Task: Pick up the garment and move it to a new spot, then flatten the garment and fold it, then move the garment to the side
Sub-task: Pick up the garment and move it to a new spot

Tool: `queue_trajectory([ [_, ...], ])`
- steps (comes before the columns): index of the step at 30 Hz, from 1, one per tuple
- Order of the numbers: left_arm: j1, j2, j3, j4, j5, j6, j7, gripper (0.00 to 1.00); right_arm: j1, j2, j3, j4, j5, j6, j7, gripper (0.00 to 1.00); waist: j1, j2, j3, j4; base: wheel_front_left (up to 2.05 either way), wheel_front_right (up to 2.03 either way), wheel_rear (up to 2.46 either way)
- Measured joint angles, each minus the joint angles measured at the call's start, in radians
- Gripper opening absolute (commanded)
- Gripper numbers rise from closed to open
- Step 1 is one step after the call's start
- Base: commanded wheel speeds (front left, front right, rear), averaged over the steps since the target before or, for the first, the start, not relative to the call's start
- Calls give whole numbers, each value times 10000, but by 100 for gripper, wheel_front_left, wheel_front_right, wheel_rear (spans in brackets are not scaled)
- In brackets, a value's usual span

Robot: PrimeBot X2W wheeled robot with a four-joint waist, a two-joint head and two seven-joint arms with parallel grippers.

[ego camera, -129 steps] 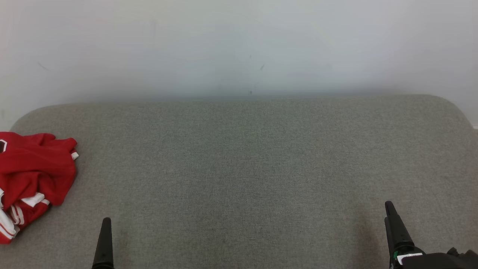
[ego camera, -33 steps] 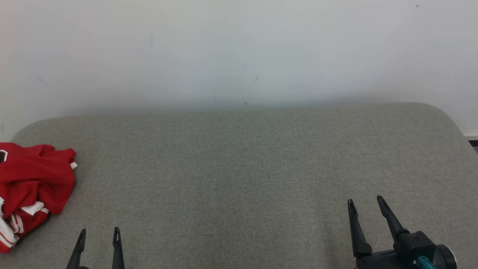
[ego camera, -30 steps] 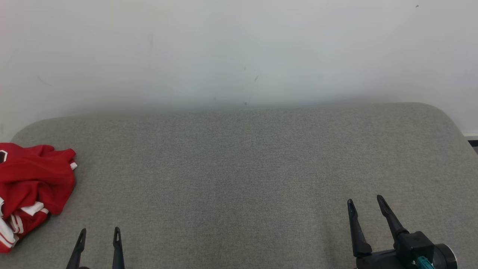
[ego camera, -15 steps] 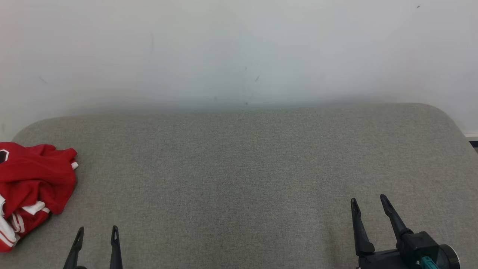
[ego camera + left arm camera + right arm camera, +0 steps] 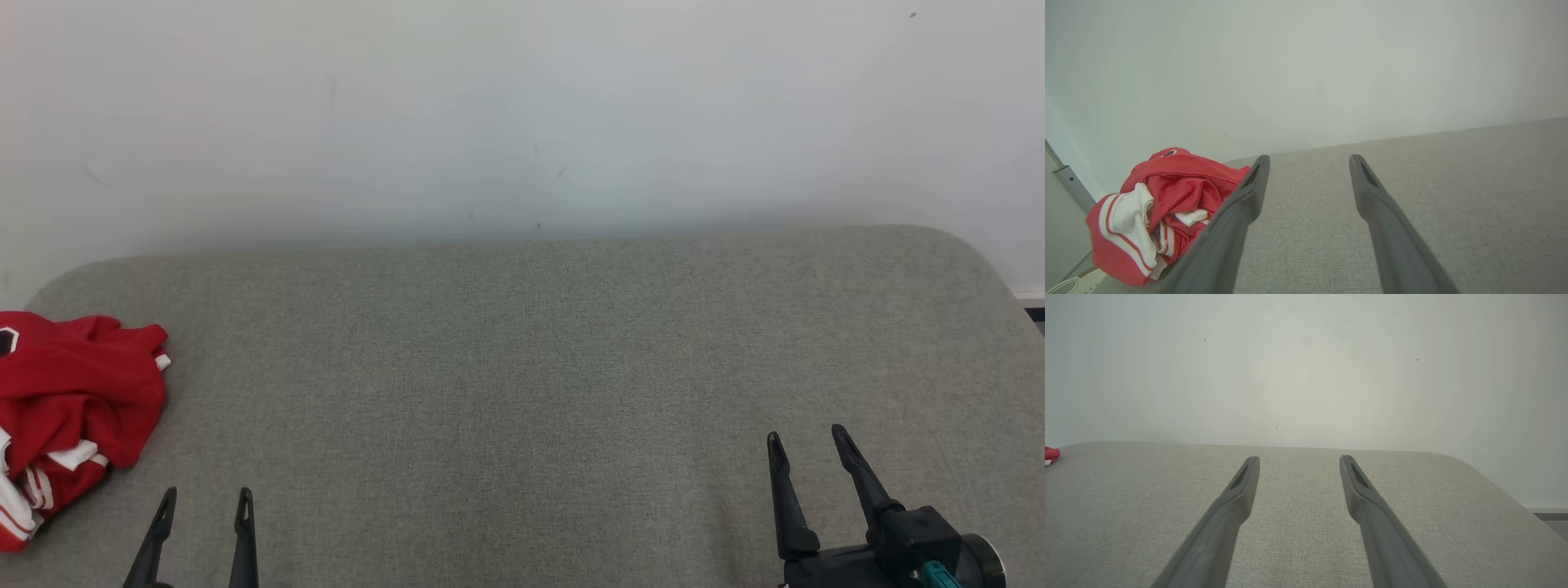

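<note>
We see the red-and-white garment [image 5: 77, 408] crumpled at the far-left end of the table [image 5: 522, 367]. Left end effector [image 5: 206, 496] sits over the table's near-left edge, fingers spread wide, holding nothing. Right end effector [image 5: 804, 433] over its near-right edge, likewise wide and empty.

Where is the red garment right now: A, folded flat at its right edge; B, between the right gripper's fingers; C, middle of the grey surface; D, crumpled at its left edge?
D: the red garment lies in a heap at the grey surface's left edge.
</note>
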Motion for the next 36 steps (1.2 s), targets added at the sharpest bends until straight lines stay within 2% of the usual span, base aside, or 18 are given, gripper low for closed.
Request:
queue_trajectory([
  [7, 42, -21, 33, -73, -10, -251, 0, 100, 66, 0, 19, -27, 42, 0, 0, 100, 0, 0, 40, 15, 0, 0, 0],
  [30, 58, -401, 631, -12, -10, -272, 0, 100, 103, 0, 38, 44, 171, 0, 0, 100, 0, 0, -70, 74, 0, 0, 0],
  [36, 68, -441, 748, -15, 15, -347, 0, 100, 169, -2, -13, 25, 194, 0, -2, 100, 0, 1, -95, 267, 0, 0, 0],
])
